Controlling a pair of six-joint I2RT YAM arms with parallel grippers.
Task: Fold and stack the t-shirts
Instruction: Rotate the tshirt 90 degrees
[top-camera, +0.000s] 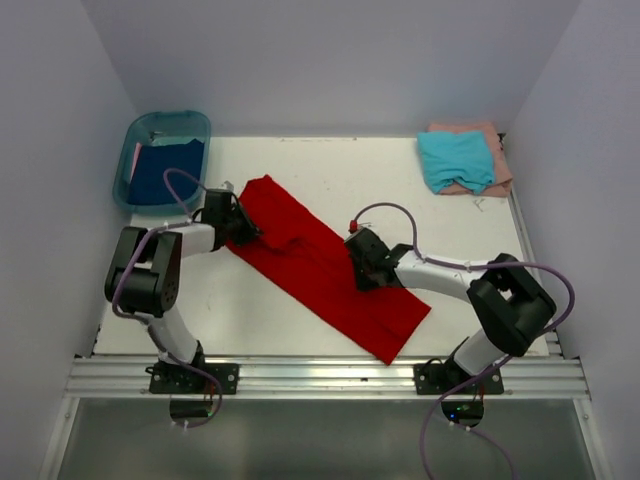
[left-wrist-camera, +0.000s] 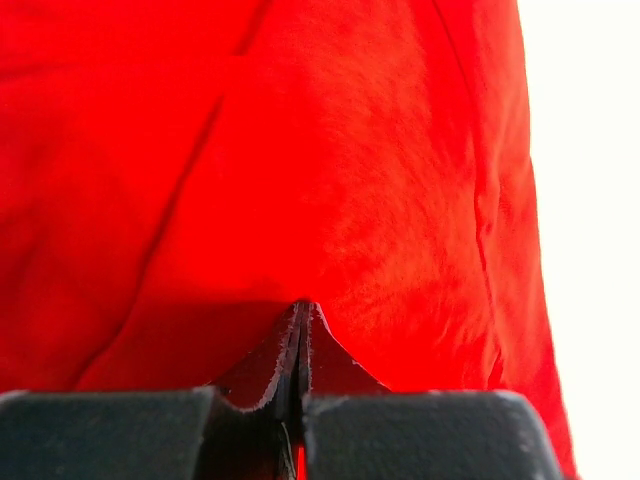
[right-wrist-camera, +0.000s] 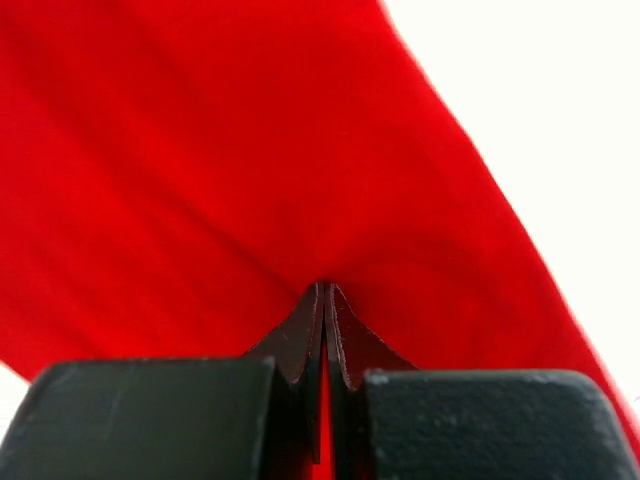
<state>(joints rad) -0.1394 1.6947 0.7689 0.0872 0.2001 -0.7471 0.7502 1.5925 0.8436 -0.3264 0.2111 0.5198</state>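
Across the middle of the top view, the red t-shirt (top-camera: 320, 270) lies flat on the white table (top-camera: 330, 165) as a long band running from the upper left of centre down to the lower right. The left gripper (top-camera: 246, 232) sits at the band's left edge near its upper end. The right gripper (top-camera: 360, 268) rests on the cloth further down, near the middle of the band. The two are well apart along its length.

In the left wrist view the left gripper (left-wrist-camera: 302, 305) has its fingers pressed together, tips buried in a small ridge of red cloth, with a sliver of red showing between them. The right wrist view shows the same: the right gripper (right-wrist-camera: 324, 287) is closed tight, with red fabric pinched in the narrow slit and the shirt spreading away above it.

At the upper left of the top view stands a teal tub (top-camera: 128, 170), just beyond the left arm, with the dark blue t-shirt (top-camera: 165, 170) lying inside it. At the upper right corner of the table, the teal t-shirt (top-camera: 455, 158) lies folded on top of the pale pink t-shirt (top-camera: 500, 168), whose edges show around it.
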